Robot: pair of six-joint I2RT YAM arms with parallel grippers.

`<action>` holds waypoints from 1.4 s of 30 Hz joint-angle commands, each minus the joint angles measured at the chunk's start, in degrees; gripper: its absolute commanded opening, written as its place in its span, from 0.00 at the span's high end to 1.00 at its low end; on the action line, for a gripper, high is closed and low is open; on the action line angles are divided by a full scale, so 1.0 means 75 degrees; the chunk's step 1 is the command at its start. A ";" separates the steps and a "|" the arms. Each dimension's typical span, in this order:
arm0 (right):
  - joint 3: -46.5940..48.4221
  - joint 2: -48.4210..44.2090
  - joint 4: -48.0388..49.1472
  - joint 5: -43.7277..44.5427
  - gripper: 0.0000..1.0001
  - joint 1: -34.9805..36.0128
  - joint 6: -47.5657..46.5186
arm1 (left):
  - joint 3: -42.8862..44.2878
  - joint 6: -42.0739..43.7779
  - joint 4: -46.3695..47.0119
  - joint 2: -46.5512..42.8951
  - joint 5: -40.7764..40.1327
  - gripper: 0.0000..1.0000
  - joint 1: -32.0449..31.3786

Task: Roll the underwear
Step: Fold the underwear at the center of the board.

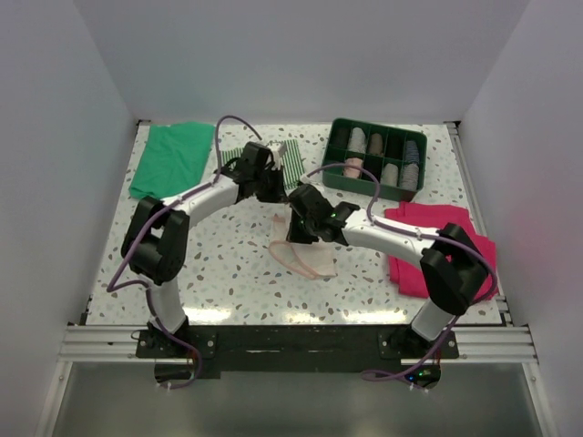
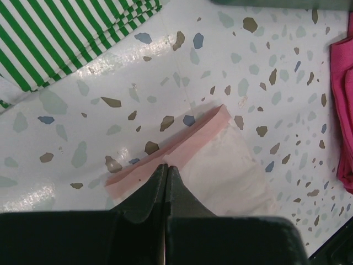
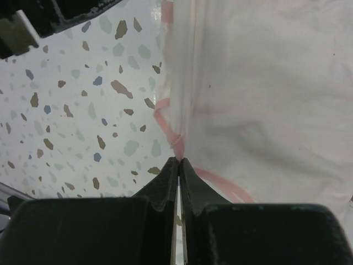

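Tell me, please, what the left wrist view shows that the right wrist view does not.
Only the left wrist view shows the striped cloth, the magenta cloth and the broad pink band of the underwear. Only the right wrist view shows thin pink edging looping across pale fabric. Both show the underwear on the speckled table, with the left gripper or right gripper shut on its edge.

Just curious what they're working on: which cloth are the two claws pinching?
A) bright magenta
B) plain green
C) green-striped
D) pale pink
D: the left gripper and right gripper are each shut on an edge of the pale pink underwear.
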 commanded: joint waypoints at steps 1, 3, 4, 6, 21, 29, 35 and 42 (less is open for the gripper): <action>0.0297 0.0215 0.0147 -0.0403 0.97 0.0112 -0.0058 | -0.0363 0.0199 0.0619 -0.0526 -0.0319 0.99 0.0170; 0.0356 0.0355 0.0206 -0.0451 0.97 0.0136 -0.0070 | -0.0539 0.0187 0.0725 -0.0573 -0.0447 0.98 0.0216; 0.0391 0.0472 0.0276 -0.0532 0.97 0.0147 -0.0070 | -0.0563 0.0175 0.0737 -0.0550 -0.0437 0.98 0.0240; 0.0543 0.0578 0.0311 -0.0545 0.97 0.0147 -0.0082 | -0.0610 0.0175 0.0749 -0.0527 -0.0437 0.99 0.0298; 0.1270 0.1715 0.0394 -0.0803 0.98 0.0241 0.0000 | -0.1031 -0.0071 0.0631 -0.0362 -0.1115 0.99 0.0451; 0.1469 0.2102 0.0417 -0.0803 0.98 0.0276 0.0001 | -0.1371 -0.0364 0.0561 -0.0386 -0.1362 1.00 0.0638; 0.1446 0.2114 0.0487 -0.0920 0.98 0.0335 0.0082 | -0.1489 -0.0434 0.0631 -0.0819 -0.1374 1.00 0.0662; 0.1282 0.1762 0.0698 -0.0861 0.98 0.0393 0.0083 | -0.1653 -0.0540 0.0667 -0.1429 -0.1152 0.99 0.0674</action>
